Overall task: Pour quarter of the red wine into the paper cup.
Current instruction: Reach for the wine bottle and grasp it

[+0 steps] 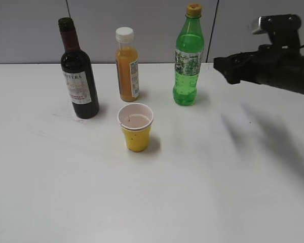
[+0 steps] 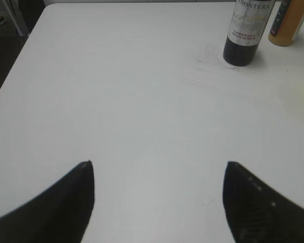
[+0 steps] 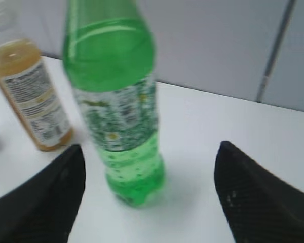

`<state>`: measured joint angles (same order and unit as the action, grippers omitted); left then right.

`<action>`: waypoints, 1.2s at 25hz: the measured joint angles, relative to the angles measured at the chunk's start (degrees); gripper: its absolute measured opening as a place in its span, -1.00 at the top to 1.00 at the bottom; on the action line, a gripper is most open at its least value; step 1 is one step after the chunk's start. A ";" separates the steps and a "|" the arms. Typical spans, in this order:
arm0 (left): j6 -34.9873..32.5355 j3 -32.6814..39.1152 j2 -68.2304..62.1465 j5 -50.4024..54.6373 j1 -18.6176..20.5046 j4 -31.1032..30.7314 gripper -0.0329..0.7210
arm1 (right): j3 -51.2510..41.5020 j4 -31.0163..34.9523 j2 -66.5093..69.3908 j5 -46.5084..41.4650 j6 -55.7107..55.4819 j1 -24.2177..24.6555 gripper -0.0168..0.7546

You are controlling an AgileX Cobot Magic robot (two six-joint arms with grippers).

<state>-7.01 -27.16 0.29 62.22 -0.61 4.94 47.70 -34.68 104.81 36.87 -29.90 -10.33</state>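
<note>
Exterior view: glossy dark glass red wine stands upright; yellow paper cup near; both end effectors gape.

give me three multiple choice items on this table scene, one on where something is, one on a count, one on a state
1. Where does the paper cup stand?
A. in front of the orange juice bottle
B. behind the green soda bottle
C. left of the red wine

2. How many bottles stand on the table?
A. two
B. three
C. four

3. How are the jaws of the left gripper?
A. shut on the wine
B. shut on the cup
C. open, holding nothing

Answers:
1 A, the cup sits nearer the camera, just below the juice bottle.
2 B, wine, juice and soda stand in a row.
3 C, the left wrist view shows the jaws wide apart over bare table.
</note>
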 joint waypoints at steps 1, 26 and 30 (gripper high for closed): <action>0.00 0.00 0.00 0.00 0.00 0.00 -0.63 | -0.09 1.36 -1.95 -3.79 0.00 0.00 -0.59; 0.00 0.00 0.00 0.00 0.00 0.00 -0.63 | 41.06 38.20 -2.82 -105.23 28.09 8.05 -0.59; 0.00 0.00 0.00 0.00 0.00 0.00 -0.63 | 40.24 38.66 -5.13 -106.02 28.32 8.11 -0.59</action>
<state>-7.01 -27.16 0.29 62.22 -0.61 4.94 87.94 3.98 99.68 -69.14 -1.58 -2.22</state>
